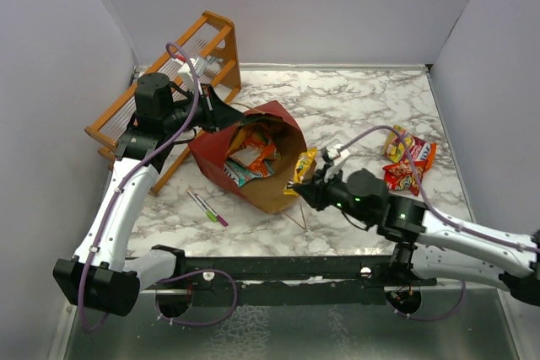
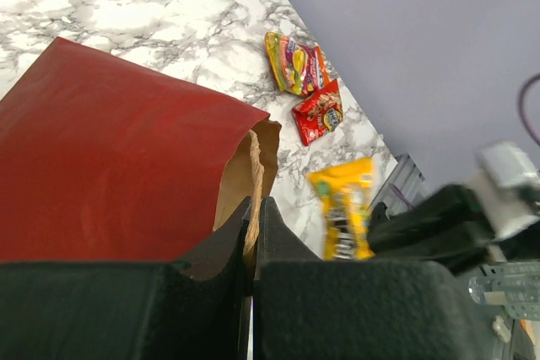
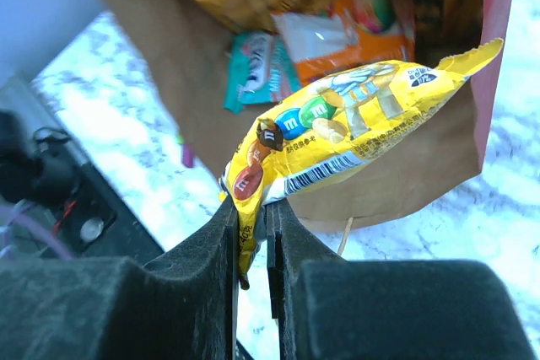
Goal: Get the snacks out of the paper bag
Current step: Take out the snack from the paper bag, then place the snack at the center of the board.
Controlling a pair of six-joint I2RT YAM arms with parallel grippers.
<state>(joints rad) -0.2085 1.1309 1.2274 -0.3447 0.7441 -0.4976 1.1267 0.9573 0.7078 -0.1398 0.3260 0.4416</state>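
**Robot laboratory test cell.** Plain matte panels [image 1: 337,6] stand beyond the left gripper [image 1: 234,117] and the right gripper [image 1: 302,185] and to the outer side of each. They box in the marble-patterned tabletop [image 1: 363,94] beneath them. Behind the grippers, the left arm [image 1: 118,200] and right arm [image 1: 481,238] are bolted to a black rail [image 1: 287,269]. Purple cables [image 1: 196,90] run exposed along the links. A wooden rack [image 1: 218,29] stands to the outer side of the left gripper.
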